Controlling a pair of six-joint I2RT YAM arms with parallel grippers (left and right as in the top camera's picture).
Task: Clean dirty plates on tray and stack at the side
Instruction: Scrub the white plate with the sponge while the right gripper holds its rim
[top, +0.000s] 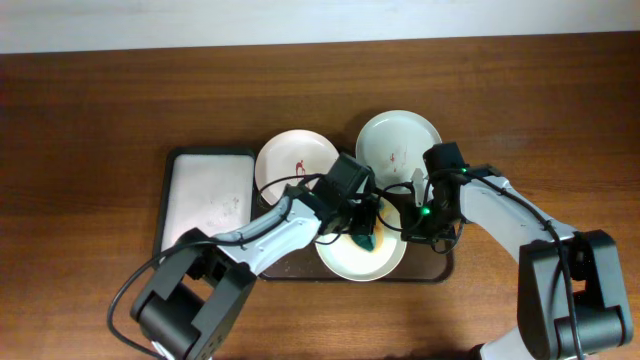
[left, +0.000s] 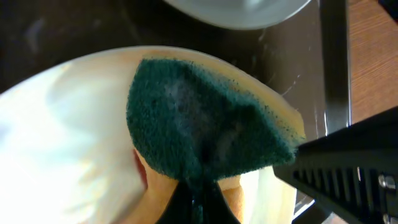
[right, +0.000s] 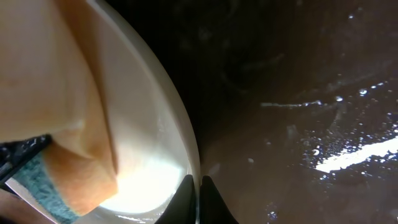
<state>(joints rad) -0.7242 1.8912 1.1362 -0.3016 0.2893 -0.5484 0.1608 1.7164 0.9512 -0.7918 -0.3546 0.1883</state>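
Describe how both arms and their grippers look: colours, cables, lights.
Both the left arm and the right arm are white with black joints and bases. Black cables loop along them. A green light glows at the right wrist. The right gripper has slim black fingers; the left gripper's are slim and black too.

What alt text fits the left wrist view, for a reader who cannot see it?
A green-faced yellow sponge, pinched by the fingers of the left gripper, rests on a white plate. The plate lies on the dark tray; the edge of a second plate shows at the top.
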